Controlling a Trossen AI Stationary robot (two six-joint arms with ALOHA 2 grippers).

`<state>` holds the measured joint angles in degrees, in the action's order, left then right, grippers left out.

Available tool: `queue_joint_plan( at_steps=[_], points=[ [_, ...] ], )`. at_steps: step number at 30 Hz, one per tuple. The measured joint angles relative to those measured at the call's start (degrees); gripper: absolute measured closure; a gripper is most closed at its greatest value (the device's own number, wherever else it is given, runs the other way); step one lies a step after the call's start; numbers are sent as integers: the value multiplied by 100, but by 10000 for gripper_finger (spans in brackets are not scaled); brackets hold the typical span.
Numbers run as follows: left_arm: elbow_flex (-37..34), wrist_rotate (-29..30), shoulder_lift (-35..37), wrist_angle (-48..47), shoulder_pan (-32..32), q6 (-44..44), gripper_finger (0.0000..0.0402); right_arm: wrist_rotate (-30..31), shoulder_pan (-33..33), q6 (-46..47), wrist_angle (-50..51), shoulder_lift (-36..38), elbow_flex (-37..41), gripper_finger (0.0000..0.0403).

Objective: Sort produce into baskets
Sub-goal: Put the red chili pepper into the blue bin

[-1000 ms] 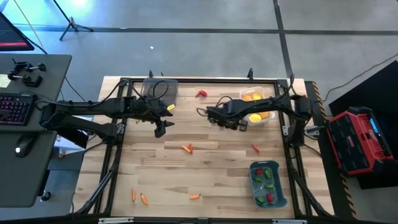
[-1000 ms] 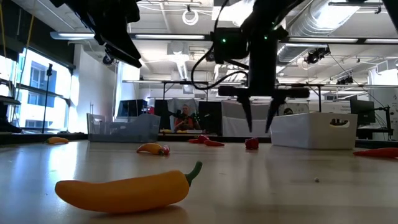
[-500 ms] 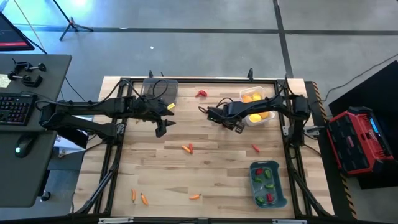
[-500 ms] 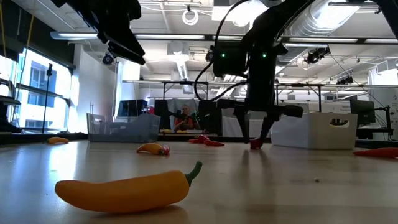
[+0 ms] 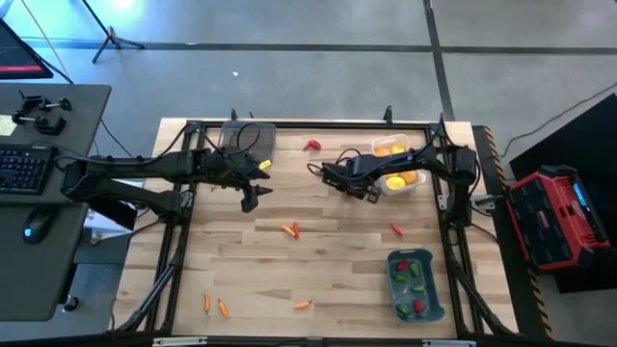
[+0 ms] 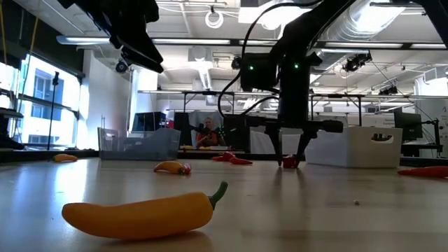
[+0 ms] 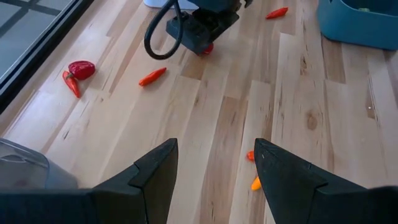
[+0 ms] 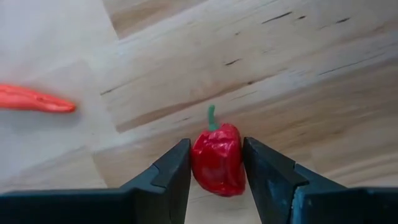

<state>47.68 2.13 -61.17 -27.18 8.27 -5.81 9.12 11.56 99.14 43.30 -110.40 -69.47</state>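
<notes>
One small red pepper on the table, clamped between the right gripper jaws.

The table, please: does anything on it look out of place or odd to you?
Nothing is damaged or spilled. Produce lies loose on the table: orange chili peppers near the front edge, a red pepper at the back, still unsorted.

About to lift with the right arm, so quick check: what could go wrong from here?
1. The right gripper has the small red bell pepper only between its fingertips, low on the wooden table; it might slip out during the lift.
2. The white bin of yellow fruit sits right beside that arm, so a swing could nudge it.
3. The left gripper hangs open over loose orange pieces.
</notes>
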Motion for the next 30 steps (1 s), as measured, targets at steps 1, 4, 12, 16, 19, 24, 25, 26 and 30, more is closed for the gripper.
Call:
queue_joint_plan(
  at_steps=[1,4,12,16,19,24,25,26,30],
  points=[
    [0,0,0,-2,0,-9,202,-37,-14,-54,-21,-10,-5,265],
    [0,2,0,0,0,-125,202,58,-104,-161,-2,-2,-9,271],
    [0,165,0,102,-2,-310,202,268,-344,-941,887,633,-2,364],
    [0,589,0,330,-2,-763,202,283,-633,-1534,1622,1175,2,383],
    [0,657,0,571,-2,-1092,202,400,-1080,-1547,2215,1645,2,375],
    [0,597,0,987,-13,-1902,202,815,-2273,-818,2806,2444,2,364],
    [0,593,0,1060,-13,-2014,202,867,-2548,-672,2812,2572,2,364],
    [0,592,0,1125,-13,-2126,202,907,-2854,-524,2840,2677,2,364],
    [0,592,0,1367,-13,-2574,202,848,-4092,430,3154,2847,2,363]
  ],
)
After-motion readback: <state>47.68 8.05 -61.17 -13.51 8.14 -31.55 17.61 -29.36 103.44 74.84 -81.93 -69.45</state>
